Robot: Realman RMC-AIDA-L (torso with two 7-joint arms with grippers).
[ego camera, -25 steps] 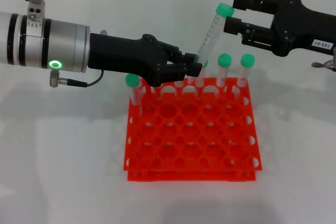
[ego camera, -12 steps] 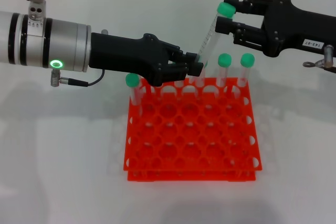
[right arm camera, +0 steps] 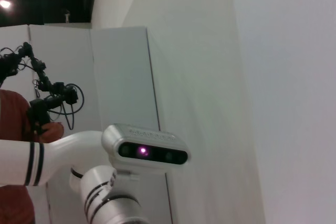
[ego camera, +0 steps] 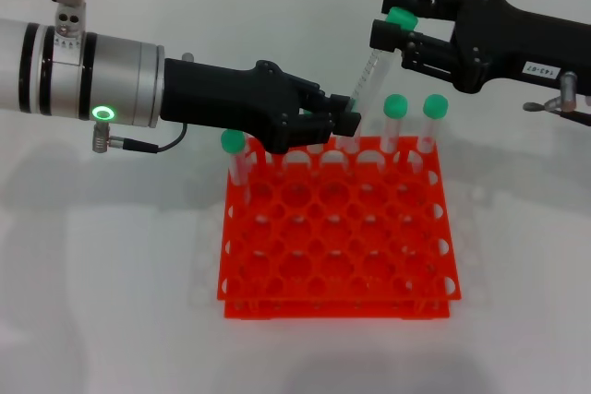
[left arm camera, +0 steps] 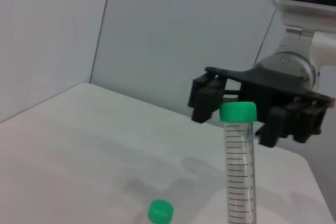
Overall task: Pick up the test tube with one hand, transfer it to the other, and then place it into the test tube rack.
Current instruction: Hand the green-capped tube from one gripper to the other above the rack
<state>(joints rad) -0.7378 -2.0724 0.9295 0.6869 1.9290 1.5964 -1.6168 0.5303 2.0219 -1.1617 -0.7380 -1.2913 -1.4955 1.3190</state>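
while the left gripper (ego camera: pixel 343 123) pinches the lower end of the test tube (ego camera: pixel 370 71), the tube leans up and away from it, its green cap sitting between the spread fingers of the right gripper (ego camera: pixel 388 32), which have not closed on it. just below the left gripper lies the orange test tube rack (ego camera: pixel 338 237), with several capped tubes (ego camera: pixel 394 123) standing along its far rows.
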